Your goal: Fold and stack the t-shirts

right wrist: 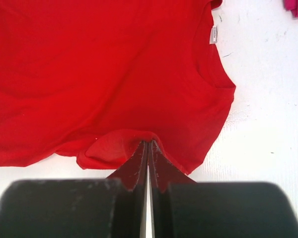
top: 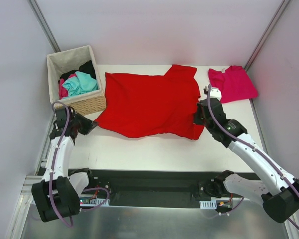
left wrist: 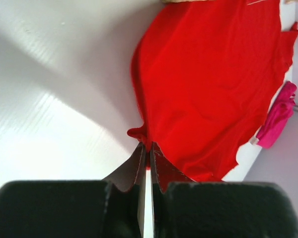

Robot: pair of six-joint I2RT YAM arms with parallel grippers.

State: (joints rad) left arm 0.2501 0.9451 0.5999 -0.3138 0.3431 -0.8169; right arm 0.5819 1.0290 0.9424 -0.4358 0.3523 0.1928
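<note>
left claw (left wrist: 145,148) is closed down tight on a small tuck of the red shirt (top: 149,104) at its near-left corner, jaws all but meeting with only a thin pinch of cloth between them. right claw (right wrist: 149,144) is closed the same way on a lifted fold at the shirt's near-right edge, not far from the neck opening with its white label (right wrist: 213,34).

the red shirt lies spread but rumpled across the middle of the tabletop (top: 154,149), its far-left corner touching the basket (top: 89,104). the pink shirt (top: 232,83) sits folded at the far-right corner, just beside the red one and apart from both claws.

likely this is the start of a fold or a straightening pull. risks, as i judge them:
- each grip holds very little cloth, so a quick lift or a hard stretch could let a corner slip free.
- if one arm leads the other, the shirt would skew and the creases already in it would get folded in.
- a sweep toward the far side could snag the cloth on the basket or nudge the pink shirt out of its fold.
- the right grip may hold one layer only; i cannot tell.
</note>
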